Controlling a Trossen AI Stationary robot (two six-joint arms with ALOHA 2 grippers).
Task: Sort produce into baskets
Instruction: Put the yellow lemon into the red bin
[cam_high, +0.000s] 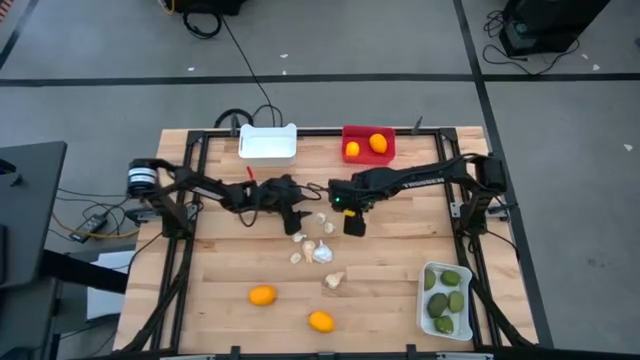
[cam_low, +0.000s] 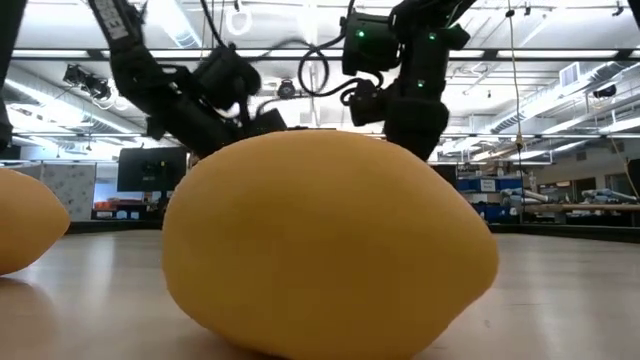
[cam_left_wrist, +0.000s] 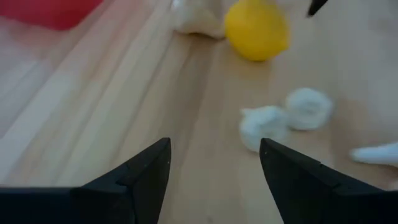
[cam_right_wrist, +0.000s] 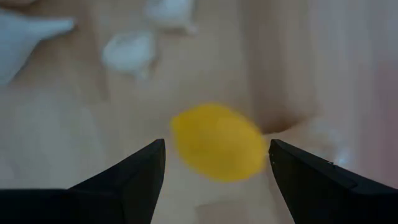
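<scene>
1. Right gripper (cam_right_wrist: 216, 163) is hanging over the middle of the table (cam_high: 210, 310) with its jaws spread wide; in its wrist view I am seeing a yellow citrus (cam_right_wrist: 217, 142) lying between the two fingers, not yet touched. Left gripper (cam_left_wrist: 214, 165) is hovering just beside it, also open and empty, with the garlic bulbs (cam_left_wrist: 283, 118) on the wood ahead of it.

2. What I am sorting: two orange fruits already in the red basket (cam_high: 347, 133) at the far edge, green fruits (cam_high: 446, 297) in the white basket (cam_high: 424, 316) at the near right corner, the second white basket (cam_high: 268, 143) at the far edge holding nothing, and two loose oranges (cam_high: 262, 295) near the near edge.

3. What worries me:
   - The citrus is round and smooth, so an off-centre close could squirt it sideways and send it rolling into the garlic.
   - The two grippers are working almost head to head; if both reach in together, I am risking a knock between the arms.
   - The garlic pieces are small and scattered; a finger descending could push them apart rather than trap one.

4. Hard to read: from above, the right gripper is covering the yellow citrus partly, so I am placing it from the wrist views only. The table-level camera is blocked by a large yellow fruit (cam_low: 330, 245) right at the lens. How high either gripper is above the wood is only several centimetres.
</scene>
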